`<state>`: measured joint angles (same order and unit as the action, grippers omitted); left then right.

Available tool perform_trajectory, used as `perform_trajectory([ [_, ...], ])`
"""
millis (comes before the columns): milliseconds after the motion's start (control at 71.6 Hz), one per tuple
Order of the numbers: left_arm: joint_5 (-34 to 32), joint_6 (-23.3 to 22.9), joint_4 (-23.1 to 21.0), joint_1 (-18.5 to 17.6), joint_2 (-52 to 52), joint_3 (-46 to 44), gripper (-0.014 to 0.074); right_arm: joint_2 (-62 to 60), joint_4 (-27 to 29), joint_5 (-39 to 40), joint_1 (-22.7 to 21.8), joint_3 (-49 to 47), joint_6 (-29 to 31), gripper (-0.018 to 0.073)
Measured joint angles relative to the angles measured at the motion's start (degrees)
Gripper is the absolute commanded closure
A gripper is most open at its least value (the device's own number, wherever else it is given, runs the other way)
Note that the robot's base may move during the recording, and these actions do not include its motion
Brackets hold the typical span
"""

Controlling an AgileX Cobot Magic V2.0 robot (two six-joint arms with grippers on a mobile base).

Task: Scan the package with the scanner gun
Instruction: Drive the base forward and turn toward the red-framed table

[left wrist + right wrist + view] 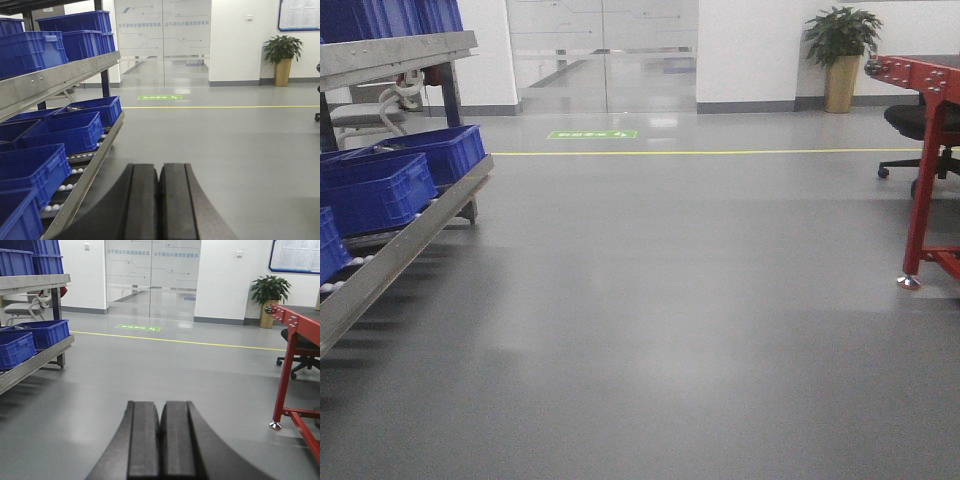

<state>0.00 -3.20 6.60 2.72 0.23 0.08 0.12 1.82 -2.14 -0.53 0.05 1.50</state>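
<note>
Your left end effector (160, 172) and right end effector (160, 410) are both clenched pad-to-pad, pointing out over the grey floor (150, 365).

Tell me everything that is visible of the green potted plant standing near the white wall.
The green leafy potted plant has dense dark leaves that spread out above a tall tan pot. It stands upright on the grey floor, close to the white wall and to the right of the frosted glass doors. Nothing else appears to touch it. It is too far away to tell the pot's material.
</note>
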Motion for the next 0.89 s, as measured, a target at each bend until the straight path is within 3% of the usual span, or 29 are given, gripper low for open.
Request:
perform_trajectory([
  [893, 0.00, 0.00, 0.00, 0.00, 0.00, 0.00, 0.0708, 0.00, 0.00, 0.00, 0.00, 0.00, 0.00, 0.0722],
])
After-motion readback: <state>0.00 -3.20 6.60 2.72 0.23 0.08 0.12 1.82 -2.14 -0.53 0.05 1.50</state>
